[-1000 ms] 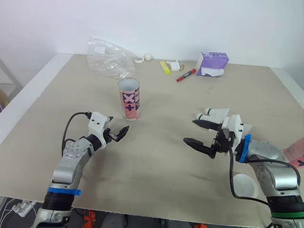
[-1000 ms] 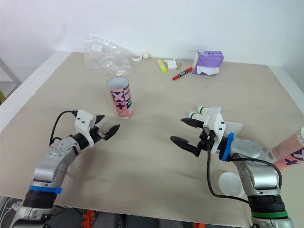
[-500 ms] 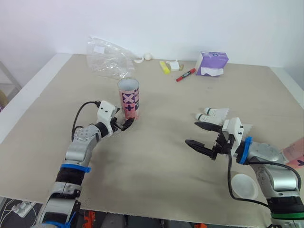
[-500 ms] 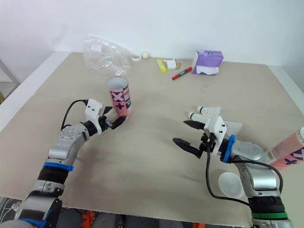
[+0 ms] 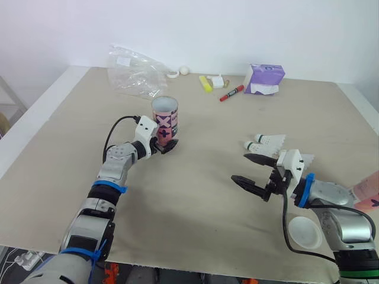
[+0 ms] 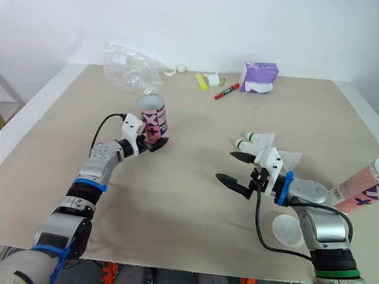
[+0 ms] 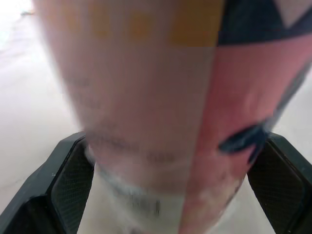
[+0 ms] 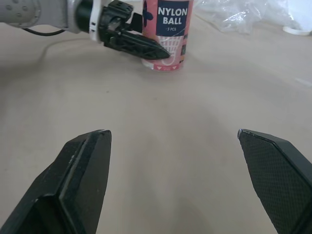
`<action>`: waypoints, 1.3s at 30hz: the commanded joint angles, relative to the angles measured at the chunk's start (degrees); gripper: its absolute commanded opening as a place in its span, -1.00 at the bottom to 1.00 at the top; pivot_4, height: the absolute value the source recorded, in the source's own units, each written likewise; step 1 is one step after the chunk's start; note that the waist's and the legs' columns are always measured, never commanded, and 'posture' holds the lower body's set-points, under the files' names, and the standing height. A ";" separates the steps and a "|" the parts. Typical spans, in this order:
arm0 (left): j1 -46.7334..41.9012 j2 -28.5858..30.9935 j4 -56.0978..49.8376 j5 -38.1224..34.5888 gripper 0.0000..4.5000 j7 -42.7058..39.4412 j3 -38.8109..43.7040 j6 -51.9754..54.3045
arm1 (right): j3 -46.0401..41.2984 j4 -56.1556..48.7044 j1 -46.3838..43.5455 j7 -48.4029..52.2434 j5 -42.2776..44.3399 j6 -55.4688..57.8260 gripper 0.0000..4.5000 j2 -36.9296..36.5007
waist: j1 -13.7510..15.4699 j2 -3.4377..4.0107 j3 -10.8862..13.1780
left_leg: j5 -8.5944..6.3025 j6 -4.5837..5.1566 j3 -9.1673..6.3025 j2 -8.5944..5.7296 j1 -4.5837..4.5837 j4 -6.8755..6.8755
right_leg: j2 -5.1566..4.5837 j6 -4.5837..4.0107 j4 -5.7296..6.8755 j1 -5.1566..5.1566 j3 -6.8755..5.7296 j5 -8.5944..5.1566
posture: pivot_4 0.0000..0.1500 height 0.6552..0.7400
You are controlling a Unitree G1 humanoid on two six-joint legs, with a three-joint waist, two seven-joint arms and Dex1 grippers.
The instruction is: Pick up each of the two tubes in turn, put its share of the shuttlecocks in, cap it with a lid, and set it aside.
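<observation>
A pink, open-topped tube (image 5: pixel 165 118) stands upright left of the table's middle. My left gripper (image 5: pixel 164 144) is open around its base, one finger (image 7: pixel 73 180) on each side of the tube (image 7: pixel 161 112). My right gripper (image 5: pixel 240 167) hovers open over the table at the right, nothing between its fingers (image 8: pixel 87 180). Just behind it lie white shuttlecocks (image 5: pixel 266 140). A white lid (image 5: pixel 305 232) rests near the front right edge. A second pink tube (image 6: pixel 358 189) leans at the far right edge.
Along the back edge lie a crumpled plastic bag (image 5: pixel 133 74), a purple box (image 5: pixel 264 79), a red marker (image 5: pixel 232 93), a yellow highlighter (image 5: pixel 205 83) and a small white ball (image 5: pixel 185 70). Bare tabletop (image 5: pixel 195 189) stretches between my two arms.
My left gripper reached forward and to the right and brought its open fingers around the tube's base; the tube shifted slightly right. My right gripper stayed open and barely moved.
</observation>
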 commanded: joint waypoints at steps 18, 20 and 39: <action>-8.17 -1.47 16.43 1.13 0.28 -3.23 2.74 -11.11 | -0.64 -3.86 0.59 -1.05 0.23 -0.09 1.00 0.09 | 0.00 -0.01 0.00 | 0.00 0.00 -0.04 -0.04 -0.03 0.04 | -0.01 0.03 0.04 0.00 -0.01 0.00 | 1.00 1.00; -8.26 -1.50 16.69 1.56 0.26 -2.38 3.00 -11.70 | -0.71 -3.80 0.55 -0.95 0.33 -0.03 1.00 0.02 | 0.00 -0.01 0.00 | 0.00 0.00 -0.04 -0.05 -0.02 0.04 | -0.01 0.03 0.05 0.00 -0.01 0.00 | 1.00 1.00; 2.09 5.76 -10.51 2.82 0.26 -21.54 -5.10 -8.76 | -1.75 -11.50 2.38 1.61 6.07 3.49 1.00 -0.71 | -0.04 0.00 0.00 | 0.00 0.00 -0.06 -0.03 -0.05 0.04 | -0.01 -0.31 0.09 -0.02 -0.01 0.20 | 1.00 1.00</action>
